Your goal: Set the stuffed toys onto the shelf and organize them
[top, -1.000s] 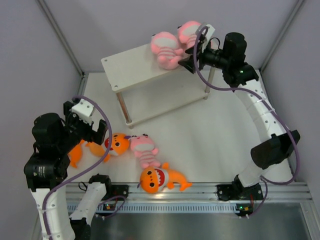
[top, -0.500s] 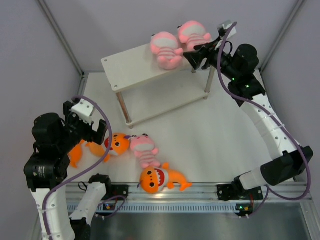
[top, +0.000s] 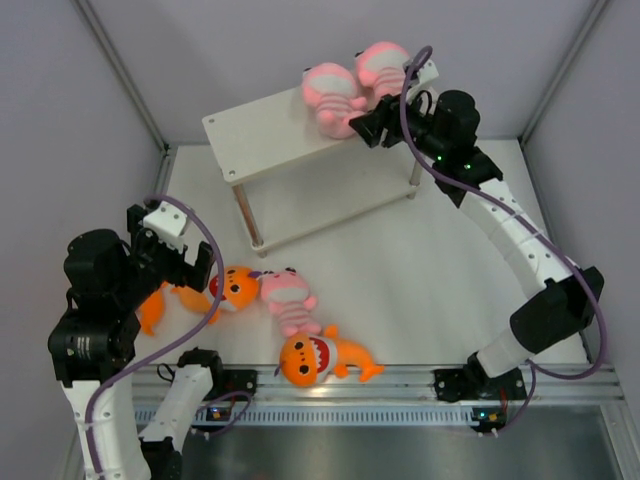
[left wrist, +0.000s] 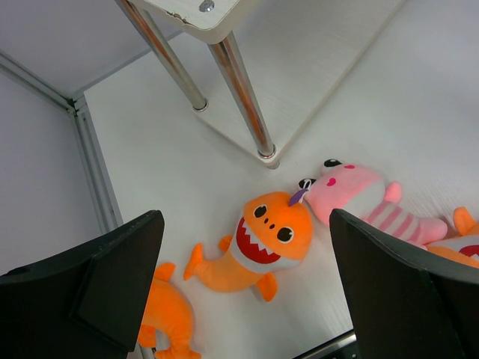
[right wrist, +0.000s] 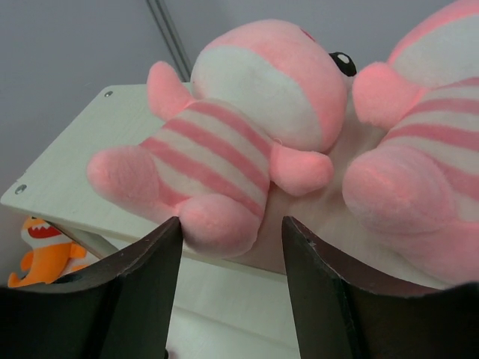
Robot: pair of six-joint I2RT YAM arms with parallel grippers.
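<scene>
White surface (top: 440, 250), smooth and flat. Plain grey walls (top: 50, 90) on three sides. Thin metal bars (top: 123, 78) running up the back corners. Silver rail (top: 410, 378) along the near edge, with a shiny grey sheet (top: 400, 450) just below.

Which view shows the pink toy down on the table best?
Top external: the pink toy lies whole, unblocked, beside an orange shark. Left wrist shows it closer, toward the right edge. Right wrist misses it.
</scene>
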